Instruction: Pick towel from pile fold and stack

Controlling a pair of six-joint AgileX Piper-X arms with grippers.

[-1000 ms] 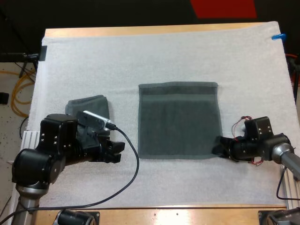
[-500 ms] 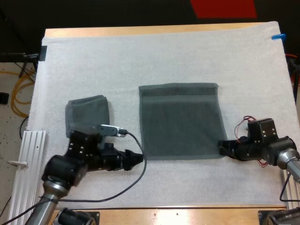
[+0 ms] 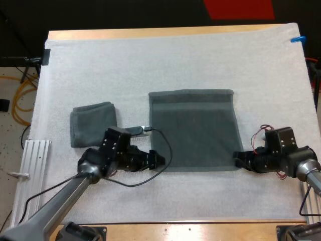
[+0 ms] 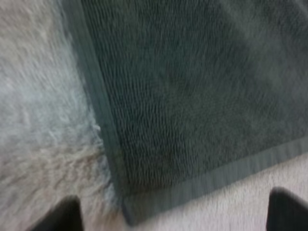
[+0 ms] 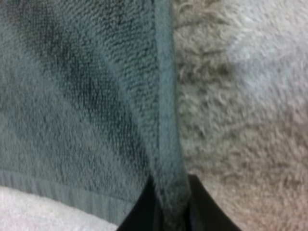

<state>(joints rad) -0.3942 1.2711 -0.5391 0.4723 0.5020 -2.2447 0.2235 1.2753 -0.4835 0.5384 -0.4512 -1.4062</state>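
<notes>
At mat [image 3: 175, 65] centre, spread towel [image 3: 193, 130]: flat, near edge toward both arms.
Near mat's left edge, folded towel [image 3: 93, 123]: lying apart.
Right gripper [image 3: 236, 158]: pinching near-right corner hem.
Left gripper [image 3: 160, 159]: fingers [image 4: 65, 216] apart, near-left corner just ahead between them.

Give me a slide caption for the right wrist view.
Right claw pinching the flat towel by its hemmed edge, with the white mat alongside.

The flat towel [image 3: 191, 129] lies on the mat [image 3: 150, 60]; the folded towel [image 3: 93, 123] sits at its 9 o'clock.
</notes>
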